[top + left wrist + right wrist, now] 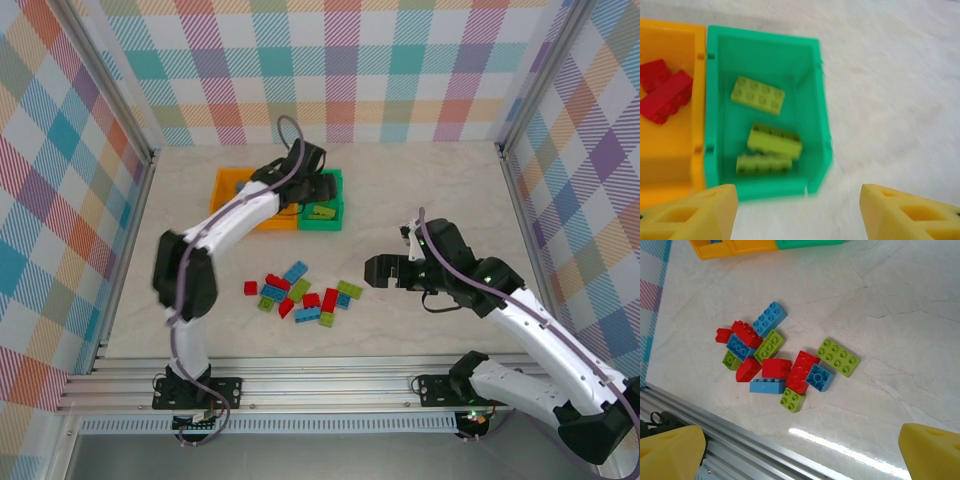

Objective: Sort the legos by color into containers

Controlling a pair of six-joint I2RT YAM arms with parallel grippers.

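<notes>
Crosswise, three lime legos (775, 141) lie in the green bin (765, 52).

A pale, marble-veined table (450, 190) is enclosed on three sides by walls (340, 60) in pastel plaid. Aluminium posts (112, 95) slant up at the back corners, and a ribbed aluminium rail (330, 385) runs along the near edge.

Lime bricks (758, 95) in green bin (817, 125), red bricks (667, 95) in orange bin (670, 150); blue, red, lime pile (790, 370) on cream marbled counter (890, 315); pastel plaid walls (350, 60).
</notes>
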